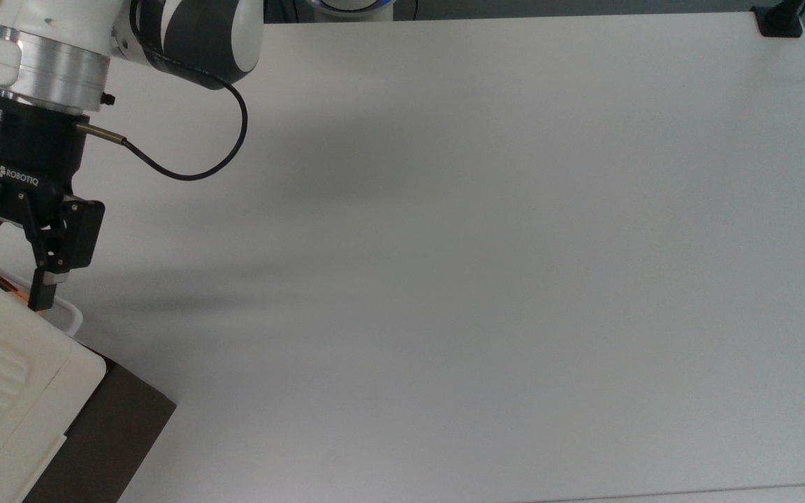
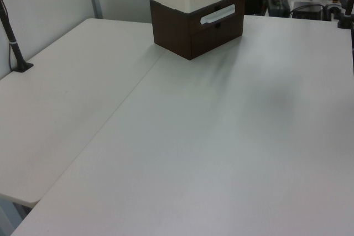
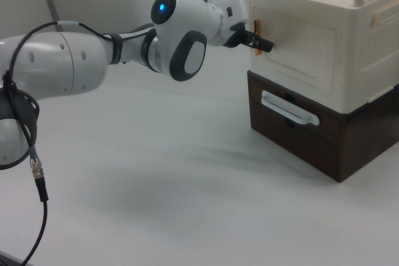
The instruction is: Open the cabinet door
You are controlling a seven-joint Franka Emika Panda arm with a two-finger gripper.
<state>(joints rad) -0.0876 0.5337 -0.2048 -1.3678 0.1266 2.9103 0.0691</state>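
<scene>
- A broad white table (image 1: pixel 486 265) spans the top view, bare across most of its top; in the left view a seam runs down it, with a pale wall panel and upright post at about 11 o'clock.
- The white Franka arm (image 3: pixel 93 60) reaches in from 9 o'clock in the right view, a black cable (image 1: pixel 193 164) looping off its wrist.
- The cabinet (image 3: pixel 324 48), cream-white with ribbed grooves on top, sits on a dark brown base (image 3: pixel 312 141) at 2 o'clock in the right view, at 7 o'clock in the top view.
- The cabinet door (image 3: pixel 299 51) is the recessed panel facing the arm, lying flush; in the top view its handle is a thin orange strip (image 1: pixel 15 292).
- The gripper (image 1: pixel 8 283), black, has its fingers spread apart, tips at the door's orange handle.
- A black clamp (image 1: pixel 778 21) sits at 1 o'clock in the top view.
</scene>
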